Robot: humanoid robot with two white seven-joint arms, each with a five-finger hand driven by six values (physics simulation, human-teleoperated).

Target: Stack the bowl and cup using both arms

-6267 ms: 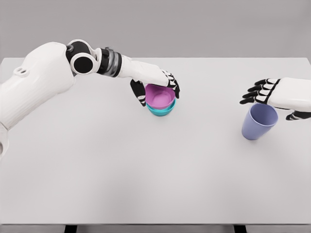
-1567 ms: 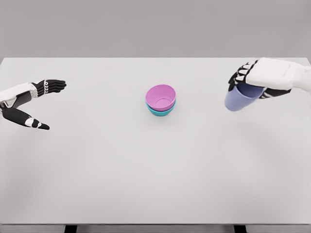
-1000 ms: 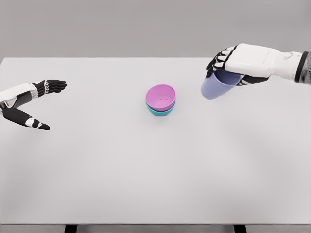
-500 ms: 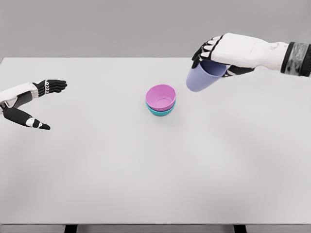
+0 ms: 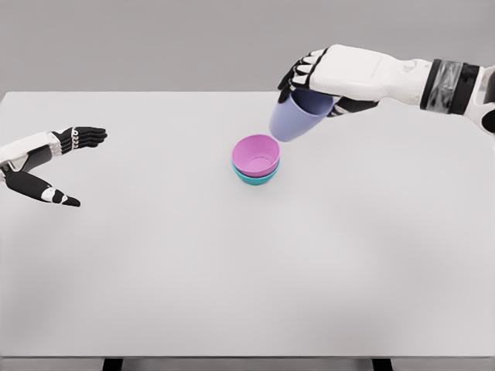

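A pink bowl [image 5: 256,154] sits nested in a teal bowl [image 5: 255,177] near the middle of the white table [image 5: 232,263]. My right hand [image 5: 313,89] is shut on the rim of a lavender cup [image 5: 296,117], holding it in the air, tilted, just up and right of the pink bowl. The cup's base hangs close above the bowl's right rim. My left hand [image 5: 62,162] rests open at the table's left edge, fingers spread, holding nothing.
The white table spans the whole view, with its far edge behind the right hand and a grey wall beyond.
My right hand has carried the lavender cup leftward from the table's right side to just beside the stacked bowls. The left hand, withdrawn from the bowls earlier, has stayed still at the left edge.
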